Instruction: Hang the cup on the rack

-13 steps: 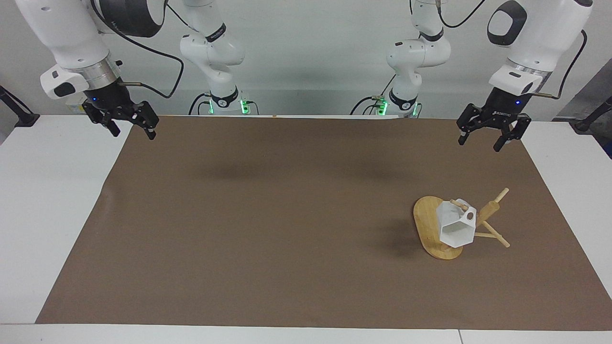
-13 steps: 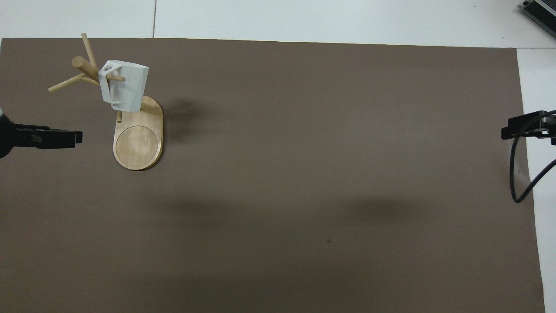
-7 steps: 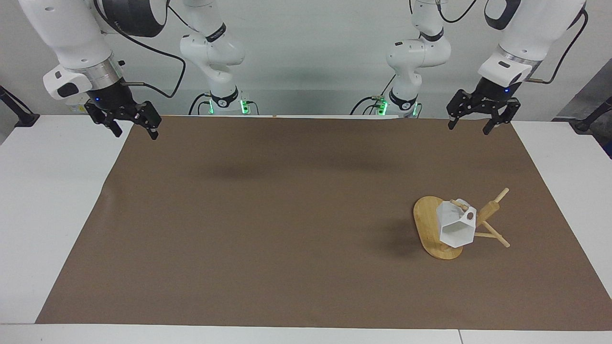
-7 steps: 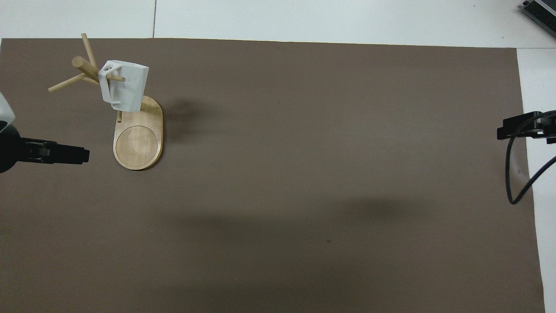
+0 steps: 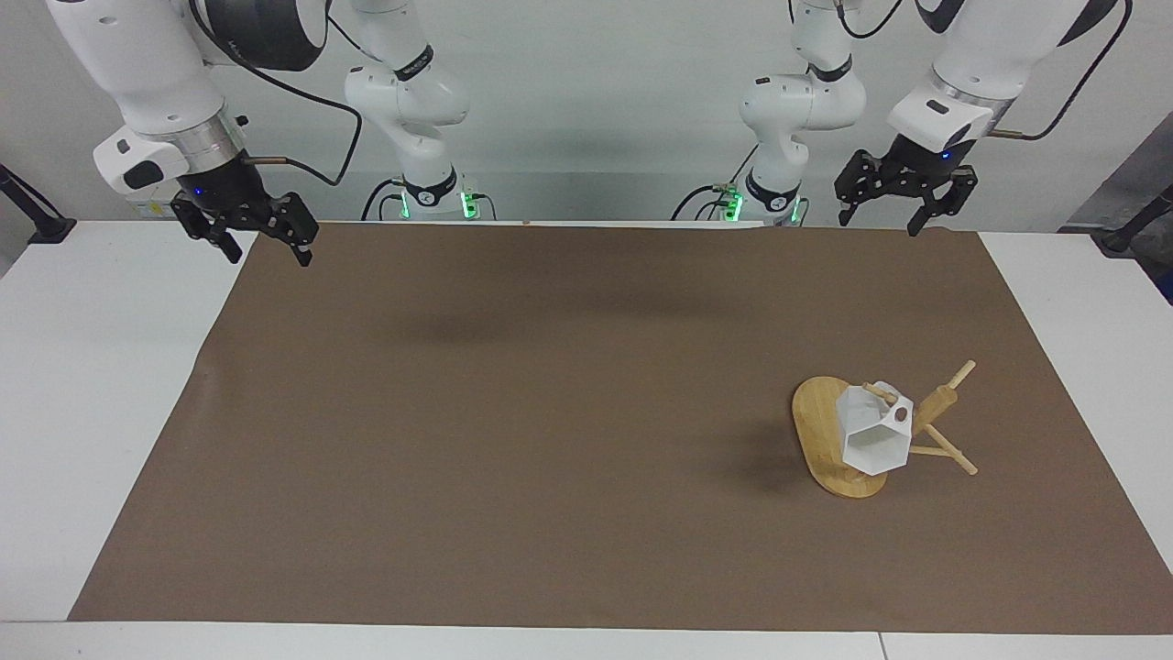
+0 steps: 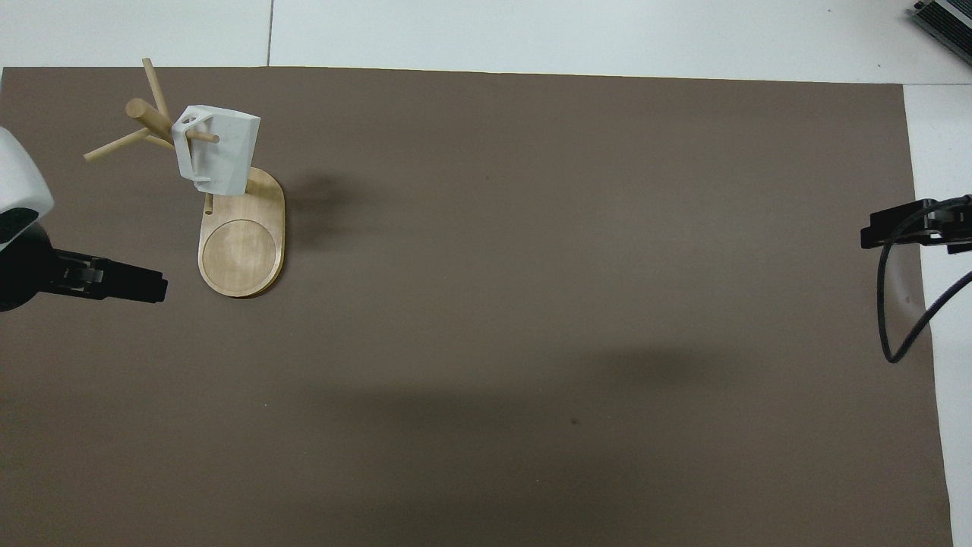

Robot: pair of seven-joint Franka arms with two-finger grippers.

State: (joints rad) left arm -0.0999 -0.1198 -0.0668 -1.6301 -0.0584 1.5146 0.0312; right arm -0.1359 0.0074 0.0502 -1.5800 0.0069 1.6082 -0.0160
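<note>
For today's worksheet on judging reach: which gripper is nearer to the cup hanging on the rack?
Left. The left gripper hangs open at the cup's end of the table; the right gripper, also open, hangs at the right arm's end.

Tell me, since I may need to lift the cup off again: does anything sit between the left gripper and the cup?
Nothing visible does. The cup hangs by its handle on a peg of the rack. The left gripper is open and up in the air over the brown mat's left end, with only bare mat between.

i see a white table (image 5: 110, 385) under a brown mat (image 5: 513, 412); the rack (image 5: 829, 440) stands on the mat toward the left arm's end.
</note>
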